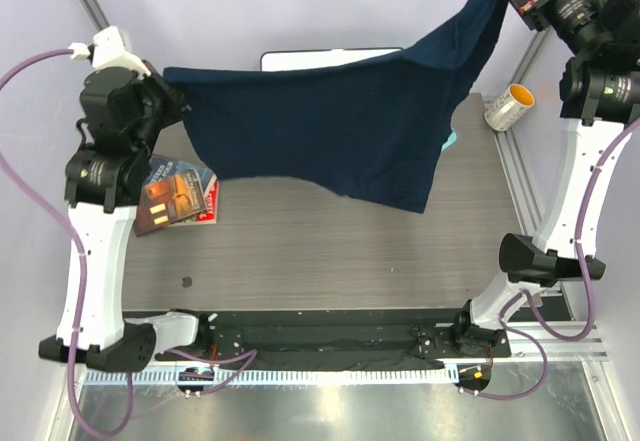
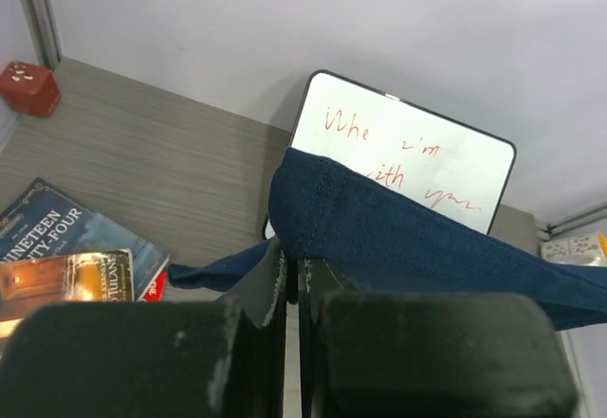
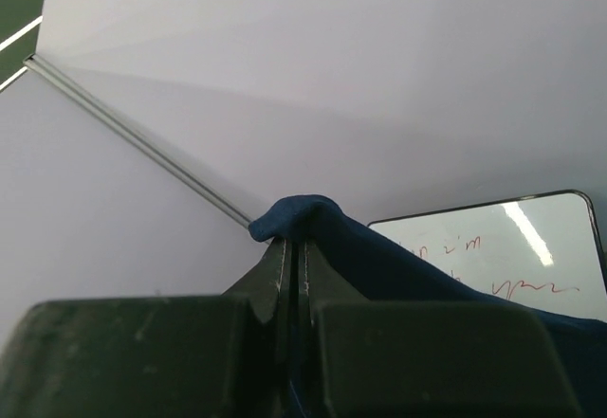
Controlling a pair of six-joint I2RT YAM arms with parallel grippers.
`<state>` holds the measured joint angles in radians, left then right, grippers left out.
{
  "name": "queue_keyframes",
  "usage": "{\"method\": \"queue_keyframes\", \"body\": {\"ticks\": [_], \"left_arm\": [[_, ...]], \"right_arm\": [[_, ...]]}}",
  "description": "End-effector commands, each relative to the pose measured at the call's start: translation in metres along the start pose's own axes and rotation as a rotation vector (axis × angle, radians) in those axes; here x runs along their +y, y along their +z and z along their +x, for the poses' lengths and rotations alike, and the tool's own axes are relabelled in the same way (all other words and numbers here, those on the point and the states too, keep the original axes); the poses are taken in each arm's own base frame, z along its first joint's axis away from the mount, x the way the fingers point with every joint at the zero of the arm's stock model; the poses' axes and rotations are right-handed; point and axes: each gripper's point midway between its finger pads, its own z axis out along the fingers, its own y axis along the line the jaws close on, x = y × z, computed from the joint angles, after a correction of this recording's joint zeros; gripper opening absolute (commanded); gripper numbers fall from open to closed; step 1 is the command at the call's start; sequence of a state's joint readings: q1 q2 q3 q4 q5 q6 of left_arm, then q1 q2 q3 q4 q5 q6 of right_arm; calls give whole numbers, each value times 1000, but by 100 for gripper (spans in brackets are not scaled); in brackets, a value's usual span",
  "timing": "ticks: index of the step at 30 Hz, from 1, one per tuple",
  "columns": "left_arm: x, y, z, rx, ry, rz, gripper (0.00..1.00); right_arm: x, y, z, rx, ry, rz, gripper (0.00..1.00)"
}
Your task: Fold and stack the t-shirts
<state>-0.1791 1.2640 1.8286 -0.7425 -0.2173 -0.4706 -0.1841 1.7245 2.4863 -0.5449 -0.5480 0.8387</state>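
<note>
1. Where the shirt is: 1 navy t-shirt (image 1: 340, 131) hangs in the air above the table (image 1: 330, 251), stretched between the 2 arms. Its right end sits higher than its left. The lower edge droops toward the tabletop, and I cannot tell whether it touches.
2. Left gripper (image 2: 292, 268): the fingers are pressed together on a hemmed edge of the fabric, pinching it at the shirt's left end.
3. Right gripper (image 3: 294, 247): the fingers are likewise closed tight, with a bunched fold of the cloth nipped between the tips, high up near the back wall.
4. Step in hand, by my reading: spreading the shirt out in the air before laying it down. No fold is made yet, and no second shirt or stack shows.
5. The next move probably calls for both arms to lower together and draw the cloth flat onto the wood-grain surface. It should stay taut and clear of the book (image 1: 175, 196) at the left and the mug at the right.
6. Writing:
   - The book cover reads "…INETEEN …TY-FOUR", presumably the novel 1984.
   - The whiteboard (image 2: 408, 153) behind carries red handwriting, roughly "Whe i'm … with you" — part of it is hidden by the cloth.
   - No print or label shows on the shirt.
</note>
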Motion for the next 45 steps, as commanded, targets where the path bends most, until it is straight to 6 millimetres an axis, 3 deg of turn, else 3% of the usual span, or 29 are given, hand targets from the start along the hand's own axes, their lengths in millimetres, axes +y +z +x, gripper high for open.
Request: {"method": "queue_keyframes", "body": {"ticks": [1,3,4,5,6,7,8,9,10,11,12,13,14,17,19,20,22,23,25,26,29,31,36,41,45], "left_arm": [[5,-34,-24,-74,-29,-3,0],[14,-32,-1,-1,-20,-34,0],[18,-31,11,32,-29,-44,0],[22,-30,28,79,-30,-57,0],[28,-22,64,177,-29,-59,0],[29,-28,78,207,-52,-43,0],[31,-28,96,245,-69,-38,0],[41,-26,137,340,-76,-48,0],[43,-33,146,341,-115,-41,0],[46,-35,159,361,-127,-39,0],[56,-37,189,422,-131,-55,0],[60,-40,197,432,-143,-62,0],[61,-48,199,423,-160,-57,0],[68,-63,214,463,-154,-61,0],[73,-74,214,472,-149,-78,0],[76,-82,216,483,-145,-90,0],[82,-91,218,493,-135,-107,0],[86,-93,219,487,-132,-125,0],[93,-98,227,503,-134,-152,0],[96,-98,230,507,-134,-163,0],[105,-95,256,561,-139,-192,0],[105,-94,267,605,-149,-195,0],[112,-99,301,709,-178,-233,0],[109,-109,299,706,-225,-236,0],[114,-119,298,712,-237,-275,0]], "right_arm": [[55,-34,-19,-57,-38,-124,1],[29,-28,0,-2,9,-72,1],[39,-44,5,-1,-2,-74,1],[1,-38,31,62,43,2,1],[-9,-44,42,76,51,35,1],[-1,-64,50,70,32,38,1],[-40,-67,82,126,66,118,1],[-52,-75,94,128,70,155,1],[-45,-94,101,112,55,157,1],[-73,-101,130,160,95,212,1],[-78,-108,141,171,107,223,1],[-80,-117,151,177,113,234,1],[-85,-134,170,191,127,249,1],[-88,-167,199,196,179,284,1],[-89,-180,219,225,204,305,1],[-104,-190,235,243,229,367,1],[-106,-206,251,254,232,379,1],[-123,-216,271,287,266,434,1],[-130,-227,286,290,290,446,1],[-146,-234,305,317,321,482,1],[-155,-244,328,337,372,476,1],[-153,-251,337,348,390,462,1],[-180,-276,376,425,423,558,1],[-190,-286,390,442,442,596,1],[-188,-291,389,431,449,610,1]]}}
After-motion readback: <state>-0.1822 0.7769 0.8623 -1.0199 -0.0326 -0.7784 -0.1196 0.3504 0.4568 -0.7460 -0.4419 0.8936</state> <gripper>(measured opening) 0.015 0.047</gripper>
